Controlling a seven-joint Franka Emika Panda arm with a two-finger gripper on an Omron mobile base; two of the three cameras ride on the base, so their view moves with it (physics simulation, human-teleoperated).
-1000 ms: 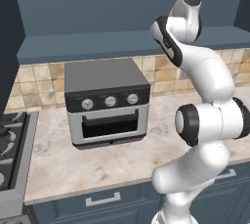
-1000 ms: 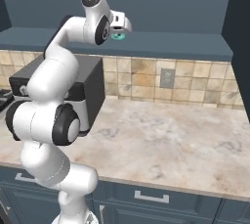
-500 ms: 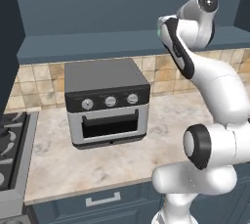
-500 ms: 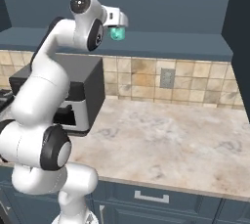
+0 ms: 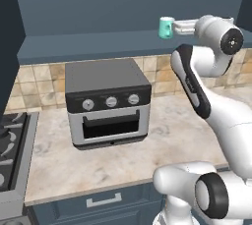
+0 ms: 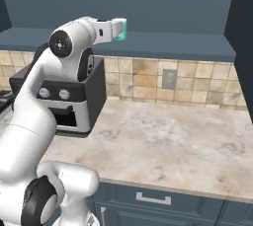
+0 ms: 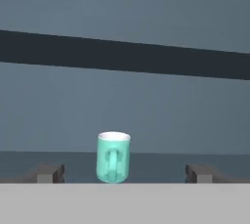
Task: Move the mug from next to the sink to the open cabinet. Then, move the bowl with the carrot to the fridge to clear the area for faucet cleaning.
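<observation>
You can see the mug (image 7: 113, 157) standing upright on the open cabinet (image 5: 98, 42) shelf. Your gripper (image 7: 124, 173) has its jaws spread wide, clear of the mug on both sides.

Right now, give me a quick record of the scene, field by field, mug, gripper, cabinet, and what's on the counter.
mug: teal mug upright on the shelf of the open cabinet, handle facing the hand camera
gripper: gripper open, fingers either side of the mug, not touching it
arm: raised to shelf height
counter: toaster oven on marble counter
stove: stove at far left
task step: mug placed, bowl step not yet done
</observation>
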